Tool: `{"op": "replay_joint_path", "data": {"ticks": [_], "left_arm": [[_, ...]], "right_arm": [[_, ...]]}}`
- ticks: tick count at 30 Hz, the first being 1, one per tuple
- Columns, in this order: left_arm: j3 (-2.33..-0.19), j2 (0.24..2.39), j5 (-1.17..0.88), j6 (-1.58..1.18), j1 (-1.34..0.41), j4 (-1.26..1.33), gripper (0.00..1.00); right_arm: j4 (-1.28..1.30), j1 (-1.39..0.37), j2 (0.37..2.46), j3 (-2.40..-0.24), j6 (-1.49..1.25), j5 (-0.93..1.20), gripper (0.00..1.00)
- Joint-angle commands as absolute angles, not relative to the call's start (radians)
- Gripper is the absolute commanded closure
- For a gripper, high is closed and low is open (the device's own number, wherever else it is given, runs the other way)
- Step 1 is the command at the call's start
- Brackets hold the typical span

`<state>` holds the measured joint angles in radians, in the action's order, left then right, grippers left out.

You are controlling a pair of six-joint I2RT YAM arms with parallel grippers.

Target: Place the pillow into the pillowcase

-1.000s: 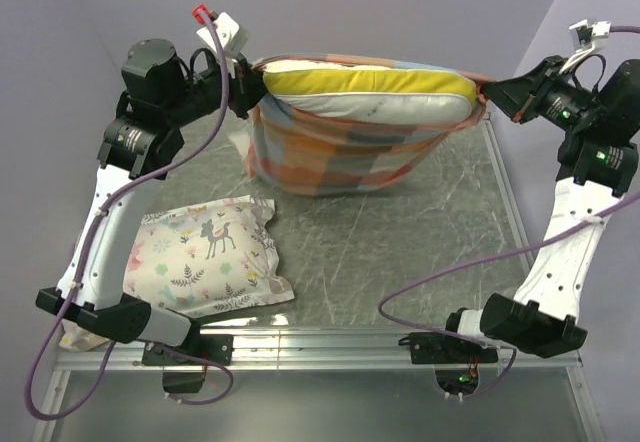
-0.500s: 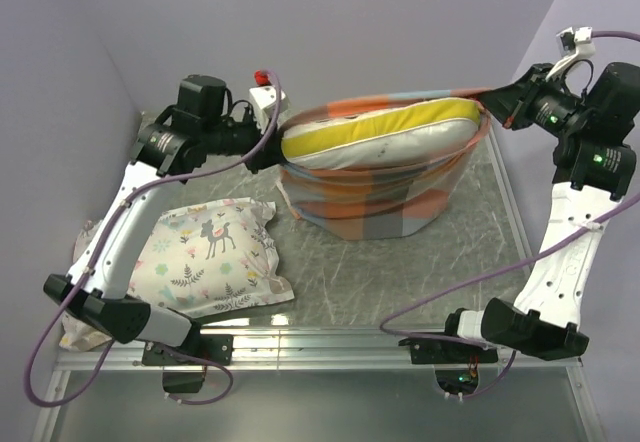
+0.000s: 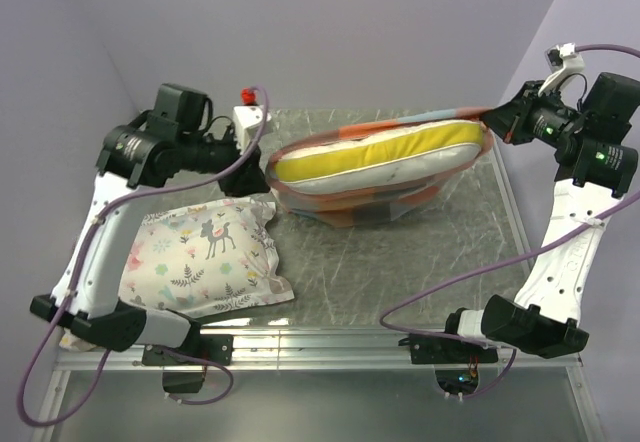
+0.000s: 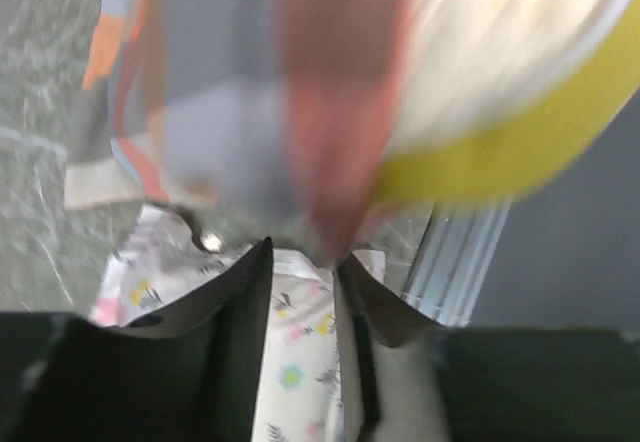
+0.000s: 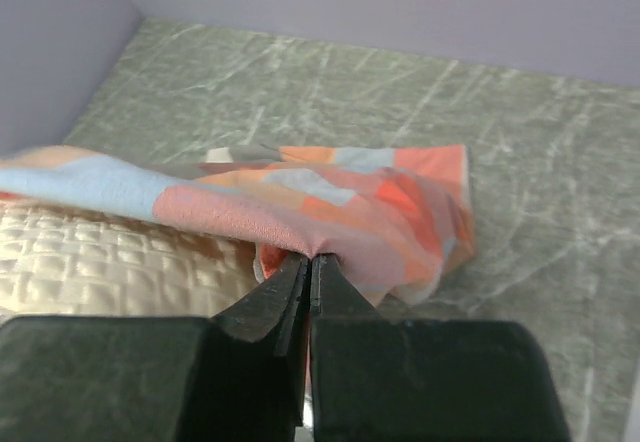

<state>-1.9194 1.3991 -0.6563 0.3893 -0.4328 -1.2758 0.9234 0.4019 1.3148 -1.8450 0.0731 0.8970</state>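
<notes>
Grey table (image 3: 400, 262) carries the bulky cream pillow (image 3: 385, 157), mostly inside the limp checked pillowcase (image 3: 370, 207), yellow edge showing. Such light, slippery cloth is probably best pinched at its hem: the right gripper (image 5: 310, 257) clamps one end, while the left gripper (image 4: 305, 277) has its jaws parted beside the other.

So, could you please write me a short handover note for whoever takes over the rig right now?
The left pincer is open and holds nothing, beside the left end of the pillowcase.
The right pincer is shut on the pillowcase's right corner, holding it up.
The pillow sits mostly inside, its yellow edge showing at the open mouth; the bundle sags towards the table.
Done: pillow mostly inserted. Left, I'd judge: pull the cloth over the exposed edge, then release.
</notes>
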Motion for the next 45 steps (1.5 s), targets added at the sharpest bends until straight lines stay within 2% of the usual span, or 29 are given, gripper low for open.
{"op": "replay_joint_path", "data": {"ticks": [1,4,5,6,7,8,9,11,12,14,16,17,19,22,23,25,28,31,32,35,37,42,43,44,45], "left_arm": [[-1.876,1.266,-0.644,0.287,-0.384,-1.281,0.62],[-1.833,1.243,-0.699,0.215,-0.316,-1.22,0.82],[-1.83,1.243,-0.716,0.187,-0.295,-1.177,0.96],[-1.825,1.244,-0.744,0.163,-0.273,-1.142,0.98],[-1.818,1.253,-0.824,0.146,-0.262,-1.106,0.94],[-1.827,1.268,-0.874,0.153,-0.264,-1.104,0.7],[-1.824,1.282,-0.935,0.173,-0.264,-1.129,0.55],[-1.78,1.293,-0.974,0.298,-0.31,-1.201,0.34],[-1.754,1.283,-0.948,0.334,-0.38,-1.251,0.29],[-1.645,1.227,-0.853,0.368,-0.458,-1.247,0.24],[-1.55,1.157,-0.774,0.338,-0.564,-1.136,0.24],[-1.446,1.135,-0.667,0.277,-0.587,-1.073,0.26],[-1.344,1.102,-0.596,0.258,-0.603,-0.896,0.27],[-1.169,1.167,-0.456,0.258,-0.62,-0.723,0.27],[-1.14,1.196,-0.419,0.25,-0.62,-0.663,0.23],[-1.114,1.32,-0.347,0.238,-0.627,-0.579,0.22],[-1.185,1.548,-0.359,0.189,-0.634,-0.52,0.27],[-1.275,1.749,-0.357,0.112,-0.634,-0.483,0.4],[-1.308,1.79,-0.362,0.08,-0.63,-0.457,0.49],[-1.414,1.931,-0.364,0.025,-0.606,-0.42,0.56],[-1.504,2.058,-0.353,0.015,-0.549,-0.393,0.56],[-2.021,2.339,-0.285,-0.016,-0.391,-0.379,0.51],[-2.054,2.344,-0.276,0.047,-0.385,-0.371,0.48],[-2.037,2.323,-0.27,0.104,-0.377,-0.355,0.41],[-2.007,2.289,-0.341,0.126,-0.352,-0.348,0.37]], "right_arm": [[0.926,0.42,1.299,-1.853,0.127,0.825,1.0],[0.943,0.419,1.299,-1.847,0.126,0.834,1.0],[0.946,0.419,1.299,-1.845,0.123,0.842,1.0],[0.951,0.417,1.298,-1.845,0.118,0.851,1.0],[0.954,0.407,1.293,-1.847,0.115,0.862,1.0],[0.956,0.397,1.293,-1.851,0.11,0.867,1.0],[0.95,0.388,1.292,-1.855,0.086,0.864,1.0],[0.948,0.355,1.29,-1.867,0.068,0.855,1.0],[0.937,0.344,1.281,-1.865,0.048,0.839,1.0],[0.922,0.334,1.27,-1.845,0.023,0.818,1.0],[0.919,0.327,1.263,-1.832,0.002,0.804,1.0],[0.907,0.327,1.258,-1.816,-0.029,0.81,1.0],[0.855,0.313,1.24,-1.761,-0.075,0.799,1.0],[0.784,0.284,1.224,-1.676,-0.1,0.738,1.0],[0.769,0.282,1.226,-1.652,-0.1,0.715,1.0],[0.736,0.282,1.23,-1.587,-0.071,0.619,1.0],[0.736,0.282,1.256,-1.527,0.024,0.484,1.0],[0.756,0.284,1.284,-1.465,0.158,0.372,1.0],[0.759,0.284,1.288,-1.448,0.235,0.351,1.0],[0.796,0.284,1.313,-1.39,0.377,0.287,1.0],[0.848,0.281,1.344,-1.361,0.435,0.281,1.0],[0.984,0.236,1.474,-1.365,0.517,0.401,1.0],[1.014,0.223,1.5,-1.388,0.528,0.419,1.0],[1.04,0.212,1.523,-1.397,0.54,0.435,1.0],[1.09,0.195,1.563,-1.408,0.57,0.465,1.0]]}}
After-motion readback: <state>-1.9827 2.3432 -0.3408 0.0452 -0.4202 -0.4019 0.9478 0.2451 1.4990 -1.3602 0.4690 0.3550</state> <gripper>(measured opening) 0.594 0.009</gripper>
